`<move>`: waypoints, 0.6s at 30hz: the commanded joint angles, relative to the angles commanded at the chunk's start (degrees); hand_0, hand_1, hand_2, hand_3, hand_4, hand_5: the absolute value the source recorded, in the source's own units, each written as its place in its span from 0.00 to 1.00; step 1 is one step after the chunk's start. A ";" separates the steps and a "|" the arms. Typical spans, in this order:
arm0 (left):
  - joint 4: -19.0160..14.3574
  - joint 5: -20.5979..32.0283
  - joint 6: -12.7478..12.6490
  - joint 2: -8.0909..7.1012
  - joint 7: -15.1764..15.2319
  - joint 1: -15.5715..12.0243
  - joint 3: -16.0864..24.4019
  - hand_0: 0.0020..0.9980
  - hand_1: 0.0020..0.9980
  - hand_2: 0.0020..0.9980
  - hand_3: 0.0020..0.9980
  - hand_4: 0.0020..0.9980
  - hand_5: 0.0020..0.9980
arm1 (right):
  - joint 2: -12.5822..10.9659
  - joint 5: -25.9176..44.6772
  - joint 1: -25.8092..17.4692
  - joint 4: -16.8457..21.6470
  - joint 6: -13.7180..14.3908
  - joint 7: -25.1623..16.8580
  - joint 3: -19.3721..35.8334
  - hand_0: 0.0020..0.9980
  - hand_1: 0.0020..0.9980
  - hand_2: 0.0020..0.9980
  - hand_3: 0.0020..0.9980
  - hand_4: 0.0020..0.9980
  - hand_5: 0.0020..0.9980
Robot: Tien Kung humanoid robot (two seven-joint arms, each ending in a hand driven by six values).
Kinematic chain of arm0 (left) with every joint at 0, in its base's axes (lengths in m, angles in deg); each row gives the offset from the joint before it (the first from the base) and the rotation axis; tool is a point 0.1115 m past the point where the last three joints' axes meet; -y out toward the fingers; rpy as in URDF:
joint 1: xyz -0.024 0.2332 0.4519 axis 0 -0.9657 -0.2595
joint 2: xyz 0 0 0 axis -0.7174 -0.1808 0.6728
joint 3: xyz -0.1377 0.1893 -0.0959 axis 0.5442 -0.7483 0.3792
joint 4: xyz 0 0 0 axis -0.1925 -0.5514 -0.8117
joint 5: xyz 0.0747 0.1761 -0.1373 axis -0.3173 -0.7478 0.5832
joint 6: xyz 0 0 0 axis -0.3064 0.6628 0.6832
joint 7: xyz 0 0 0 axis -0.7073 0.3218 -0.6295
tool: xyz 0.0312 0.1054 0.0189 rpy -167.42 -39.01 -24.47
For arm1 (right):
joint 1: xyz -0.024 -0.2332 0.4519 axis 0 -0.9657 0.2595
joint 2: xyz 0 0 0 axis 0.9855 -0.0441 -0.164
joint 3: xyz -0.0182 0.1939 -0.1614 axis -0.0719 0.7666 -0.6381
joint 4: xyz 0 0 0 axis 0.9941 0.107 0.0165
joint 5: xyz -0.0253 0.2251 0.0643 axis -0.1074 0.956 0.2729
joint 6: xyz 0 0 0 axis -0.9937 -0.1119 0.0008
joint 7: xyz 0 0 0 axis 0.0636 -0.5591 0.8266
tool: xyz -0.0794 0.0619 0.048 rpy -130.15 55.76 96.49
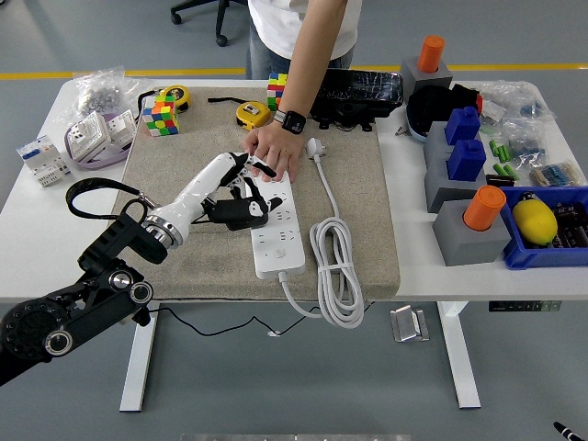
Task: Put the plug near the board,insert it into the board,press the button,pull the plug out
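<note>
A white power strip (278, 244) lies lengthwise on the beige mat (358, 197). A black plug (246, 214) with a thin black cable sits in the strip's left side, near its middle. My left hand (241, 188) reaches in from the lower left and lies over the plug. Its fingers (260, 170) curl down around the plug's top. A person's hand (272, 151), wearing a watch, presses flat on the strip's far end, just beyond my fingertips. My right arm is out of view.
The strip's white cord (336, 266) lies coiled on the mat's right, ending in a white plug (315, 147). Cubes (158, 118) and tape measures (251, 114) sit at the mat's far edge. Grey blocks with blue and orange pegs (469, 216) and a blue bin (551, 230) stand on the right.
</note>
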 joint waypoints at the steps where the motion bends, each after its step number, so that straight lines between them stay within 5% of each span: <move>1: 1.15 -1.52 0.31 0.30 -0.51 0.65 -0.24 0.32 0.37 0.48 0.56 0.86 0.26 | 0.00 0.01 -0.01 0.01 -0.01 0.00 -0.03 0.62 0.67 0.64 0.57 0.98 0.59; 2: 2.17 -3.01 0.87 0.52 -1.23 1.24 -0.53 0.32 0.37 0.48 0.56 0.86 0.26 | -0.01 0.01 0.01 0.02 -0.01 0.00 -0.05 0.62 0.67 0.64 0.57 0.98 0.59; 3: 3.17 -4.54 1.56 0.73 -2.16 1.83 -0.88 0.69 0.72 0.70 0.67 1.00 0.30 | -0.03 0.01 0.04 0.04 -0.01 0.01 -0.07 0.62 0.67 0.64 0.57 0.98 0.59; 8: 8.68 -10.11 5.02 2.01 -6.27 4.76 -4.14 0.69 0.72 0.70 0.67 1.00 0.30 | -0.03 0.04 0.01 0.02 -0.01 0.01 0.08 0.62 0.67 0.64 0.57 0.98 0.59; 9: 9.40 -10.32 5.30 2.20 -6.61 5.11 -4.72 0.78 0.81 0.80 0.80 1.00 0.35 | -0.02 0.06 0.01 -0.01 -0.01 0.02 0.10 0.62 0.67 0.64 0.57 0.98 0.59; 18: 14.51 -9.99 4.81 3.61 -6.93 6.56 -7.98 0.76 0.80 0.78 0.79 1.00 0.38 | 0.08 0.16 -0.03 -0.04 -0.02 0.03 -0.04 0.62 0.67 0.64 0.57 0.98 0.59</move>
